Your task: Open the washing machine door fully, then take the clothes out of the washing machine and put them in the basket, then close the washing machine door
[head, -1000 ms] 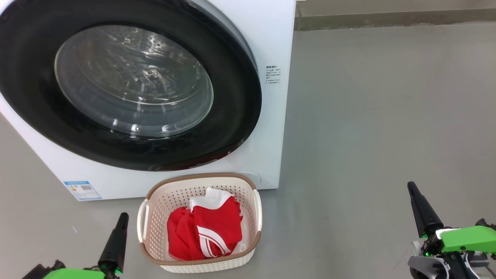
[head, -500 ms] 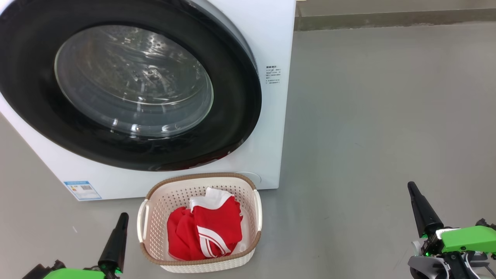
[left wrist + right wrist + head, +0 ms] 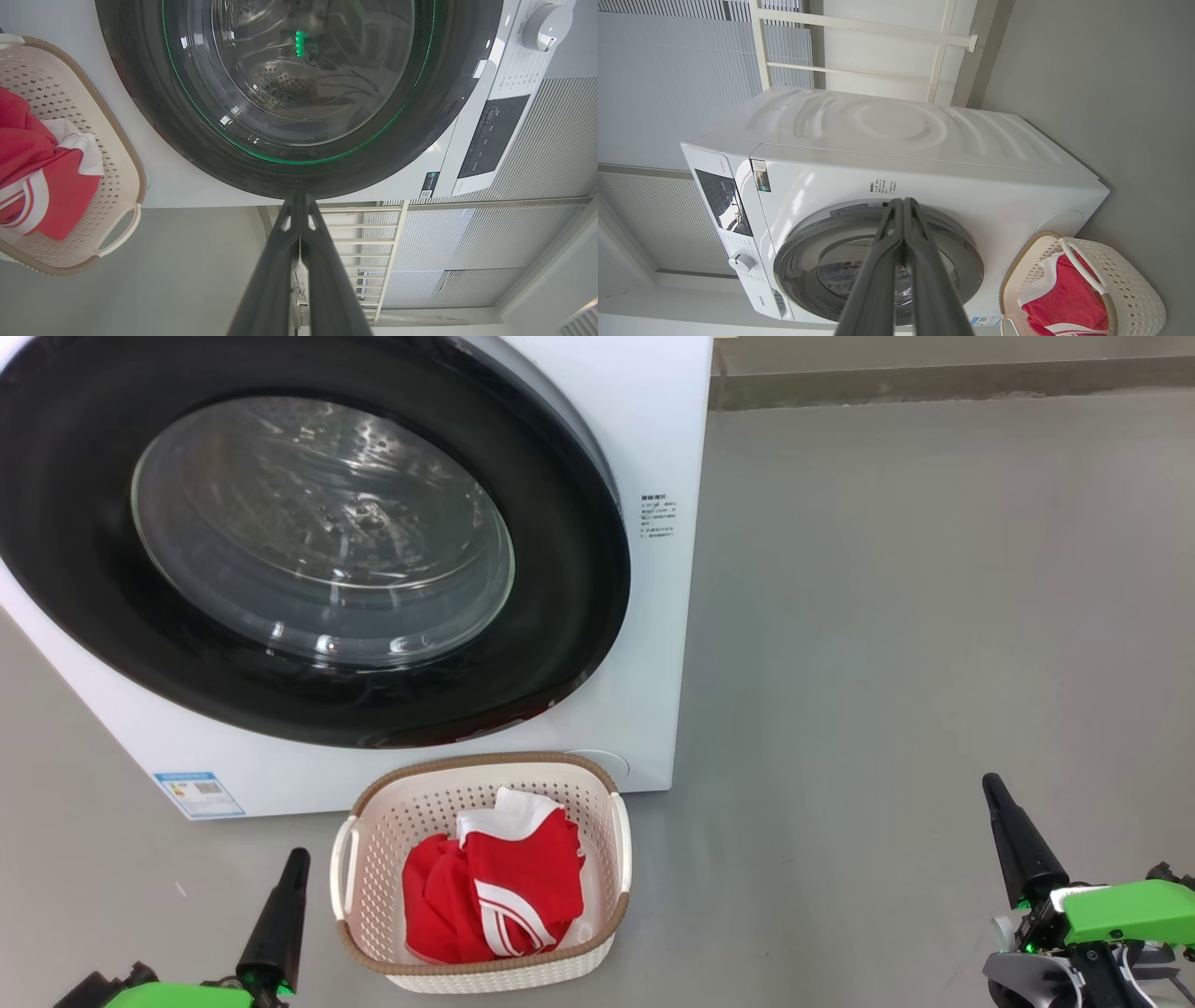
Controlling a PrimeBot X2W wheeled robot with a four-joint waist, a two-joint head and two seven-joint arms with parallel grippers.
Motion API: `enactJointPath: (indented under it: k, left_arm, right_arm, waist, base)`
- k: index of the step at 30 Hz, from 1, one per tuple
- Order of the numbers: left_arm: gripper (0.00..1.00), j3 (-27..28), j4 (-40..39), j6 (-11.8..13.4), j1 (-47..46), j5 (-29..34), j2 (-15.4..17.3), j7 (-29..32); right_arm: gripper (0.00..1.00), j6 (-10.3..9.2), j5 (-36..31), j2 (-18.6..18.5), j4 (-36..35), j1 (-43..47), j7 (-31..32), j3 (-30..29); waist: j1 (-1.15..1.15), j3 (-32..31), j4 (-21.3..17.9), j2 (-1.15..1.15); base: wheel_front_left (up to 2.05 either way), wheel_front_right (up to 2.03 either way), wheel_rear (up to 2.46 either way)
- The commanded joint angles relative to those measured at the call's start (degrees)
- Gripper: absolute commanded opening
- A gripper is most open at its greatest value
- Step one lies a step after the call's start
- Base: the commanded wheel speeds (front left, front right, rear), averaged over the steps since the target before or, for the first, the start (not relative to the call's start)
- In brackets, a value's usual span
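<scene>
clothes (image 3: pixel 509 887): a red jersey with white stripes and a white part is seen crumpled inside the basket (image 3: pixel 485 763); it is judged light, soft and limp, best pinched at a raised fold (the white edge near the top stands proudest).
basket: set on the floor (image 3: pixel 887 616) just in front of the washing machine (image 3: pixel 653 420), below its door; the thin perforated plastic is judged light and easily nudged, and would best be taken by its side handles.
washing machine door (image 3: pixel 560 616): seen shut flush against the front; judged stiff, glossy and slippery, with glass not to be struck; no handle or recess can be made out on its rim.
left gripper (image 3: pixel 298 855): fingers pressed together, nothing between them; held level at about door height, well above the basket, not touching it.
right gripper (image 3: pixel 990 786): fingers pressed together, empty; well apart from the basket, over bare floor.
hidden: the door's top and left edge are cut off in the head view; the drum (image 3: pixel 280 84) is seen only through reflective glass, and no garment is made out in it; the jersey's lettering cannot be read.
</scene>
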Motion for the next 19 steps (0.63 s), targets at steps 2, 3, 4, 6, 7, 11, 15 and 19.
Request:
enactJointPath:
  k: [2,3,4,6,7,11,15,19]
  left_arm:
    - [0.0,2.0,-1.2,-0.4,-2.2,-0.4,0.6,0.2]
    - [0.0,2.0,-1.2,-0.4,-2.2,-0.4,0.6,0.2]
    - [0.0,2.0,-1.2,-0.4,-2.2,-0.4,0.6,0.2]
    - [0.0,2.0,-1.2,-0.4,-2.2,-0.4,0.6,0.2]
    - [0.0,2.0,-1.2,-0.4,-2.2,-0.4,0.6,0.2]
    - [0.0,2.0,-1.2,-0.4,-2.2,-0.4,0.6,0.2]
    - [0.0,2.0,-1.2,-0.4,-2.2,-0.4,0.6,0.2]
    - [0.0,2.0,-1.2,-0.4,-2.2,-0.4,0.6,0.2]
  right_arm:
    - [0.0,0.03,-0.1,-0.5,-1.6,-2.7,0.4,0.9]
    - [0.0,0.03,-0.1,-0.5,-1.6,-2.7,0.4,0.9]
    - [0.0,0.03,-0.1,-0.5,-1.6,-2.7,0.4,0.9]
    - [0.0,0.03,-0.1,-0.5,-1.6,-2.7,0.4,0.9]
    - [0.0,0.03,-0.1,-0.5,-1.6,-2.7,0.4,0.9]
    - [0.0,0.03,-0.1,-0.5,-1.6,-2.7,0.4,0.9]
    - [0.0,0.03,-0.1,-0.5,-1.6,-2.7,0.4,0.9]
    - [0.0,0.03,-0.1,-0.5,-1.6,-2.7,0.4,0.9]
  waist:
    - [0.0,0.0,0.0,0.0]
    - [0.0,0.0,0.0,0.0]
    - [0.0,0.0,0.0,0.0]
    - [0.0,0.0,0.0,0.0]
    - [0.0,0.0,0.0,0.0]
    - [0.0,0.0,0.0,0.0]
    - [0.0,0.0,0.0,0.0]
    - [0.0,0.0,0.0,0.0]
  base:
    - [0.0,0.0,0.0]
    - [0.0,0.0,0.0]
    - [0.0,0.0,0.0]
    - [0.0,0.0,0.0]
    - [0.0,0.0,0.0]
    - [0.0,0.0,0.0]
    - [0.0,0.0,0.0]
    - [0.0,0.0,0.0]
